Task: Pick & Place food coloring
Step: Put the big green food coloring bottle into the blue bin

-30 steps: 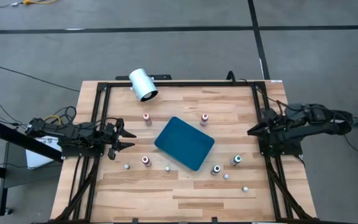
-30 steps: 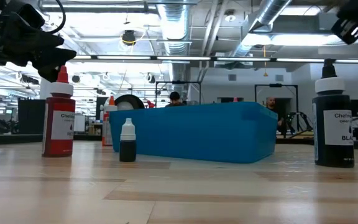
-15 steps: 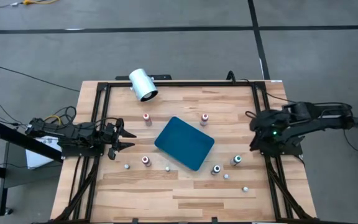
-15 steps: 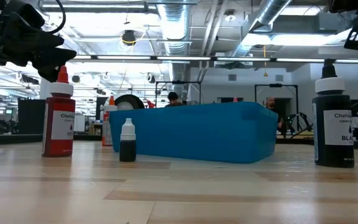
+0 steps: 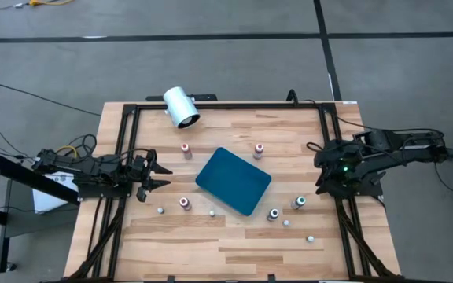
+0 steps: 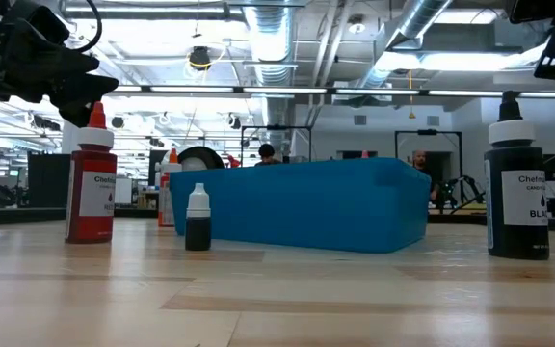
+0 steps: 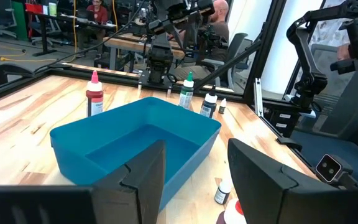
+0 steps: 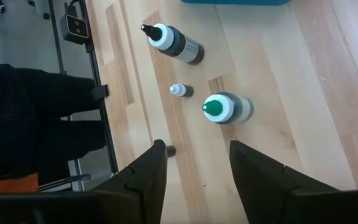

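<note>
The food coloring bottles stand upright on their bases, scattered over the wooden table around a teal tray [image 5: 233, 181]. Red-topped ones [image 5: 185, 149] [image 5: 258, 149] [image 5: 185, 203] stand on the tray's far and left sides. A green-topped one [image 5: 299, 203] [image 8: 225, 109] and a dark one [image 5: 274, 214] [image 8: 176, 42] stand at its near right. My right gripper [image 5: 319, 169] [image 8: 194, 168] hovers open at the table's right edge, pointing down, above and beside the green-topped bottle. My left gripper [image 5: 163, 174] [image 7: 194, 180] waits open at the left edge, facing the tray [image 7: 135, 143].
A big white cylinder [image 5: 181, 107] lies at the table's far left. Several tiny bottles [image 5: 160, 210] [image 5: 211, 212] [image 5: 286, 223] [image 5: 310, 237] dot the near half. A black frame [image 5: 226, 105] rims the table. In the low view a red bottle [image 6: 91, 183] and a black one [image 6: 516, 188] flank the tray.
My right arm has bent up and tipped its gripper from level to pointing down at the table, near the right edge, and its fingers have opened. The bottles and the tray have stayed where they were.
</note>
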`<state>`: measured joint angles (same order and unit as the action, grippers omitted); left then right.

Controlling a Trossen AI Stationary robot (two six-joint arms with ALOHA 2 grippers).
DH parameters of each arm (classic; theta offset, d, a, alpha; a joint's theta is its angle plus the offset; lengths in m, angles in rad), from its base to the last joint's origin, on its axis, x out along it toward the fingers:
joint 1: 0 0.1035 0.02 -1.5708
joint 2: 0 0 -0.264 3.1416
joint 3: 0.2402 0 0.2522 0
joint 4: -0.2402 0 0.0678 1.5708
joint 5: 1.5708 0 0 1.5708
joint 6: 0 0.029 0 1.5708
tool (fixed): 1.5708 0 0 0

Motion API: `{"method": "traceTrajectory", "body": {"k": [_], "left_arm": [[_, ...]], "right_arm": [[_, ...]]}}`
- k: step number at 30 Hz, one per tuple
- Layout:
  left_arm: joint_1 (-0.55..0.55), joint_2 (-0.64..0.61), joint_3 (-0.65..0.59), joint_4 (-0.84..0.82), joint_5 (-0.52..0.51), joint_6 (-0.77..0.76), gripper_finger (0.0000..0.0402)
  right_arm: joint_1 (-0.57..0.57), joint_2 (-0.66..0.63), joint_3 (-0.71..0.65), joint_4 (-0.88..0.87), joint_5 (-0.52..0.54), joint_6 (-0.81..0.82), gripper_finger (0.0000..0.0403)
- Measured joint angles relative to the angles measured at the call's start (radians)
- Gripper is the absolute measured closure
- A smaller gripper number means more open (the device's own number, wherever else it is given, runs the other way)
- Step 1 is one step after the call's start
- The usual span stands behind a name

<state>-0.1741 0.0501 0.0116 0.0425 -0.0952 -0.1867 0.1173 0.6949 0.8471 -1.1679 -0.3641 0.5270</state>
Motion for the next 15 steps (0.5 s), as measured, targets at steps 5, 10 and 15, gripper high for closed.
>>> {"method": "traceTrajectory", "body": {"k": [5,10,15], "left_arm": [[0.0,0.0,0.0,0.0,0.0,0.0,0.0236],[0.0,0.0,0.0,0.0,0.0,0.0,0.0236],[0.0,0.0,0.0,0.0,0.001,0.0,0.0236]], "right_arm": [[0.0,0.0,0.0,0.0,0.002,-0.001,0.0238],[0.0,0.038,0.0,0.001,0.024,-0.002,0.0241],[0.029,0.114,0.0,0.001,0.025,-0.009,0.0241]]}}
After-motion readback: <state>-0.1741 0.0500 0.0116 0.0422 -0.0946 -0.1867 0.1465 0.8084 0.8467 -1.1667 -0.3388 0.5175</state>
